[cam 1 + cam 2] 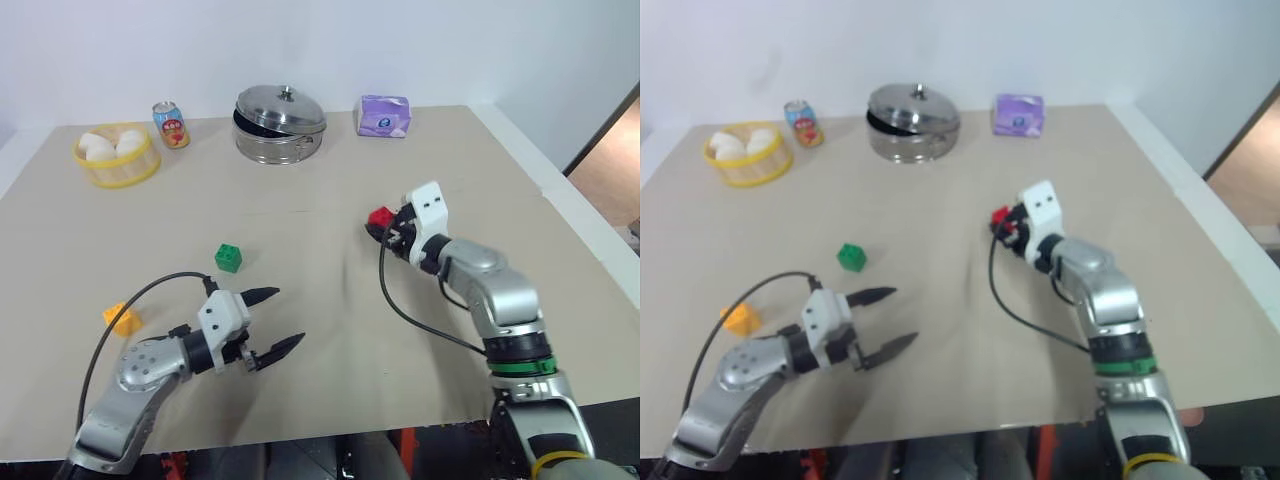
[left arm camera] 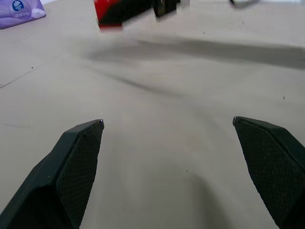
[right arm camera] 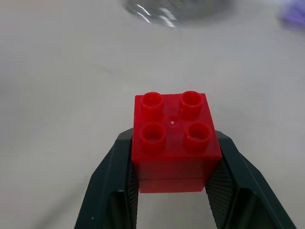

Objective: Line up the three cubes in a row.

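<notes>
My right gripper [image 1: 381, 226] is shut on the red cube [image 3: 173, 141], holding it a little above the table right of centre; the studs face up in the right wrist view. The green cube [image 1: 228, 258] sits on the table left of centre. Near the front left lies the yellow-orange cube [image 1: 122, 318]. My left gripper [image 1: 276, 319] hovers open in front of the green cube, its fingers [image 2: 78, 164] wide apart over bare table with nothing between them.
At the back stand a steel pot with lid [image 1: 279, 123], a soda can [image 1: 171, 125], a yellow basket of white buns [image 1: 117, 157] and a purple tissue packet [image 1: 384, 116]. A black cable [image 1: 420, 322] trails beside my right arm. The table's edge [image 1: 575, 215] runs on the right.
</notes>
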Robot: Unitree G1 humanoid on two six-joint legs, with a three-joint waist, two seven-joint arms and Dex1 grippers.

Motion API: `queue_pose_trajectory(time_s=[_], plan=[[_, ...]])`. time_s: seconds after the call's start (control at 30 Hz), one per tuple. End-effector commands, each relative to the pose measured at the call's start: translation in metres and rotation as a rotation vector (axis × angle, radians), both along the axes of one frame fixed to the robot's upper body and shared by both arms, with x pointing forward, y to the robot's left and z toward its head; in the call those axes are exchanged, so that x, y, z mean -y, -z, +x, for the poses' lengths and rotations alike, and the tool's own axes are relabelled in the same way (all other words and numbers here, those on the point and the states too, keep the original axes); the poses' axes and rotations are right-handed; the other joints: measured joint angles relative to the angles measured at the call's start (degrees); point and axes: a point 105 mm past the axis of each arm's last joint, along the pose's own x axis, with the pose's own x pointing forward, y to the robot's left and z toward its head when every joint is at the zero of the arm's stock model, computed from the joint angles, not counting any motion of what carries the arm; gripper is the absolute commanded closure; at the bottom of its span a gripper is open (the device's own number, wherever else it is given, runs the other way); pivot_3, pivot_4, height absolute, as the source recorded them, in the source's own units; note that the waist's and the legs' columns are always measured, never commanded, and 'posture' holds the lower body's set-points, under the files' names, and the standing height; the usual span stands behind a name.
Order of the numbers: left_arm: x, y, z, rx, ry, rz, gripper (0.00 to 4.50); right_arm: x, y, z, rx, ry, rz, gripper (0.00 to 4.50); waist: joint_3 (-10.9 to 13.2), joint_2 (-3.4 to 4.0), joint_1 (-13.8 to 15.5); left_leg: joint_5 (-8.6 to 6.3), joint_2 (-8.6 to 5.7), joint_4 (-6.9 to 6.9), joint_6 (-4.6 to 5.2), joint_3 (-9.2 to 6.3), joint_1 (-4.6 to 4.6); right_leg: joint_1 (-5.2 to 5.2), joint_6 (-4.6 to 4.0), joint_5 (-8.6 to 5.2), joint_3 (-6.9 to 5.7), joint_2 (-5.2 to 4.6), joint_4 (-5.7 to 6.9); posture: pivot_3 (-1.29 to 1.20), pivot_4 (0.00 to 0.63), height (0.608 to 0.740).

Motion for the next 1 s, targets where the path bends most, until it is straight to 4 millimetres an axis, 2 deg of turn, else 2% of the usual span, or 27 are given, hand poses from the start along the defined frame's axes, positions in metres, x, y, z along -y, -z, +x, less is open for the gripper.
queue_pose_trajectory(time_s=[0.03,0.1,0.2,0.3,0.53,1.0], plan=[[-0.012,-0.009,-0.008,0.046,0.035,0.007,0.0,-0.041,-0.013,-0.056,0.014,-0.624,-0.191,3.21,0.0,-0.01,-0.06,-0.03,0.02,0.0,0.04,0.0,0.02,0.01,-0.03,-0.02,-0.01,0.01,0.0,0.0,0.15,0.74],[-0.012,-0.009,-0.008,0.042,0.04,0.006,0.0,-0.039,-0.002,-0.062,-0.024,-0.74,-0.281,3.21,0.0,-0.03,-0.04,-0.04,0.02,0.0,0.06,0.01,0.01,0.02,-0.03,-0.03,-0.02,0.01,-0.02,0.0,0.15,0.74],[-0.01,-0.01,-0.009,0.045,0.044,0.002,0.0,-0.036,0.008,-0.06,-0.076,-0.826,-0.332,3.21,0.01,-0.05,-0.08,-0.05,0.03,0.05,0.05,0.06,0.02,0.02,-0.02,-0.01,0.02,0.01,-0.02,0.0,0.15,0.74],[-0.008,-0.012,-0.01,0.053,0.029,-0.002,0.0,-0.033,0.019,-0.056,-0.118,-0.836,-0.367,3.21,0.02,-0.06,-0.09,-0.04,0.03,0.08,0.04,0.11,0.01,-0.03,-0.02,0.05,0.07,0.01,-0.02,0.0,0.15,0.74],[-0.006,-0.012,-0.014,0.051,0.01,-0.014,0.0,-0.031,0.033,-0.068,-0.197,-0.887,-0.381,3.21,0.02,-0.06,-0.04,-0.06,0.03,0.05,0.01,0.12,-0.02,-0.06,-0.02,0.05,0.1,0.04,-0.02,0.0,0.15,0.74],[-0.005,-0.013,-0.011,0.058,0.004,-0.003,0.0,-0.032,0.051,-0.067,-0.153,-0.884,-0.454,3.21,0.02,-0.05,0.21,-0.06,0.03,0.08,0.0,0.13,0.0,-0.06,-0.03,0.09,0.11,0.05,-0.01,0.0,0.15,0.74]])
